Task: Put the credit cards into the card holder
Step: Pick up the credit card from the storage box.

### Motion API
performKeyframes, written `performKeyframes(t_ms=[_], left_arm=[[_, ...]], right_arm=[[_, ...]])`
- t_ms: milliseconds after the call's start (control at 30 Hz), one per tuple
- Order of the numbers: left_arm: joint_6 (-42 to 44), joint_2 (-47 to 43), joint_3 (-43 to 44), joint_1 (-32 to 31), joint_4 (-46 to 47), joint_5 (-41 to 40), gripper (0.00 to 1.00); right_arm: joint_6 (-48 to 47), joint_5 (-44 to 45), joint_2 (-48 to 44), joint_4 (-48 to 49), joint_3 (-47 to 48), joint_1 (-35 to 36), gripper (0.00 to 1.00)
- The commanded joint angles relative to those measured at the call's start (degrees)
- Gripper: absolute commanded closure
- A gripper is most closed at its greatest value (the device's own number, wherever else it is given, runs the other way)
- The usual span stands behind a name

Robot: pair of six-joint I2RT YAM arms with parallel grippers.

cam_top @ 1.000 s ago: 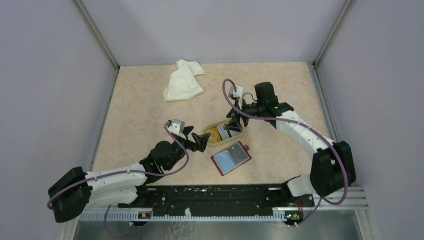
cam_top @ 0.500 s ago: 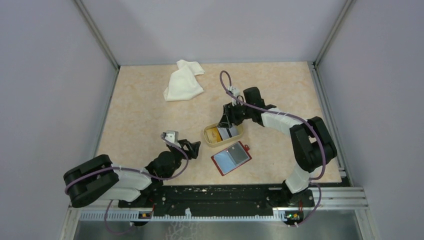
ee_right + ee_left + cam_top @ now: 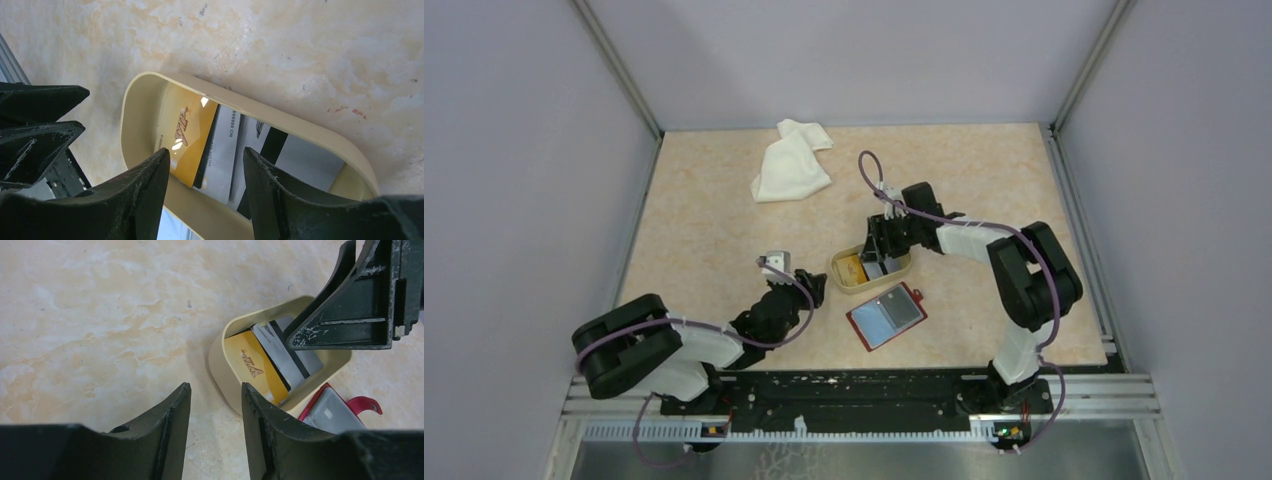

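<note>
Several credit cards lie in a tan oval dish (image 3: pixel 842 262): a yellow one (image 3: pixel 187 132), a grey one (image 3: pixel 226 150) and a dark-striped one (image 3: pixel 272 147). My right gripper (image 3: pixel 879 252) hangs low over the dish, open, its fingertips (image 3: pixel 160 165) straddling the cards without pinching any. The red card holder (image 3: pixel 886 316) lies open and flat just in front of the dish, clear pockets up. My left gripper (image 3: pixel 812 290) hovers low over the table left of the dish, jaws partly open with only bare table between them (image 3: pixel 215 387). The yellow card (image 3: pixel 255 367) and card holder (image 3: pixel 335 410) show beyond it.
A crumpled white cloth (image 3: pixel 791 162) lies at the back left. Grey walls and metal posts close in the table on three sides. The arms' black mounting rail (image 3: pixel 854 395) runs along the near edge.
The left arm has lowered its gripper and its jaws have narrowed. The right arm has folded in and lowered its gripper over the dish.
</note>
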Motion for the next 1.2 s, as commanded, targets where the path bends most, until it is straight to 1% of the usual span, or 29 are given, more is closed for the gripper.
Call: performKeyframes(t_ms=[0,133,267,433,633,867,1033,1167], left_arm=[[-2.36,1.89,2.06,0.28,-2.89,-1.49,0.52],[-3.11,4.14,3.51,0.26,-4.39,-0.65,0.54],[-2.75,5.59,4.61,0.26,-4.84,0.23,0.54],[-2.62,6.86,5.74,0.26,-5.96,0.96,0.54],[-2.26,8.72,7.60,0.26,-7.60,2.27,0.54],[-2.09,8.78,7.66,0.28,-7.64,2.36,0.54],[-1.88,9.07,7.84,0.26,-7.56,2.45,0.53],[-1.69,9.18,7.92,0.26,-7.43,2.62,0.54]], right_arm=[[1.11,0.71,1.74,-0.26,2.61,0.38,0.44],[1.16,-0.70,2.91,-1.01,3.03,0.38,0.45],[2.21,-4.37,3.51,-0.78,3.15,0.56,0.48],[4.93,-8.19,4.49,0.40,2.89,0.92,0.49],[9.63,-12.84,4.88,2.75,2.11,0.88,0.50],[15.30,-17.95,4.44,9.11,0.46,0.83,0.51],[17.22,-19.48,4.04,11.35,-0.25,0.66,0.52],[16.52,-17.43,4.69,10.25,-0.40,0.66,0.56]])
